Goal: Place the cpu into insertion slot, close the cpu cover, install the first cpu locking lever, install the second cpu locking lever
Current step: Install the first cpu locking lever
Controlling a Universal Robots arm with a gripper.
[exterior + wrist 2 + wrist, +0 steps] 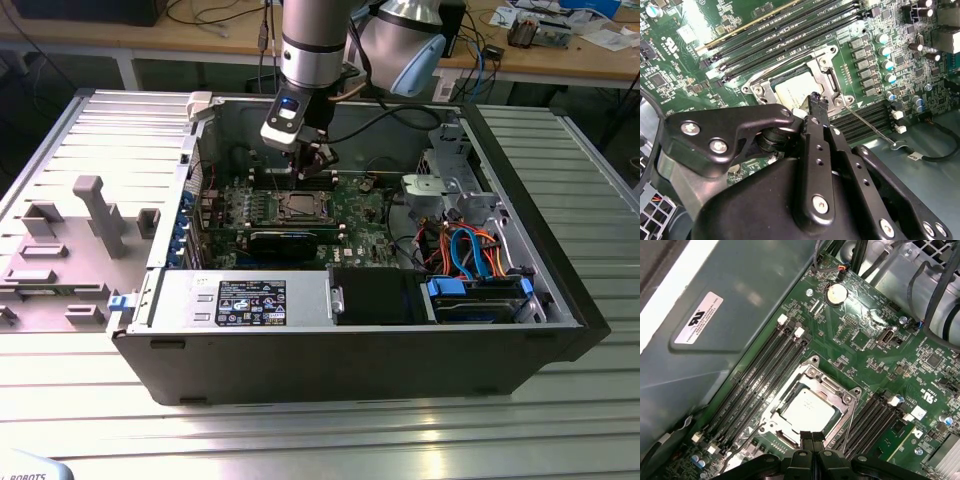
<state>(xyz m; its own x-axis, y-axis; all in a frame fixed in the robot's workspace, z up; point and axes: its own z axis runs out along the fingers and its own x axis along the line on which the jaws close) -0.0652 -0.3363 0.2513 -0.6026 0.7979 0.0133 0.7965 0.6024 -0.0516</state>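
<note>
The cpu [805, 411] lies flat in the insertion slot [300, 208] on the green board, silver top up. The cpu cover [812, 372] lies down around it as a metal frame, and it is also seen from the other side as the cpu cover [826, 54] around the cpu [791, 89]. My gripper [812, 436] hangs just above the socket's edge, its two black fingertips [816, 100] pressed together with nothing between them. A thin wire locking lever [872, 127] slants away from the socket corner over the memory slots. In the exterior view the gripper [318, 172] is inside the open case.
Long black memory slots [765, 375] flank the socket on both sides. The grey case wall [715, 340] rises close by. A power supply box [245, 300], a drive cage with blue and orange cables [470, 250], and grey fixtures [95, 215] lie around.
</note>
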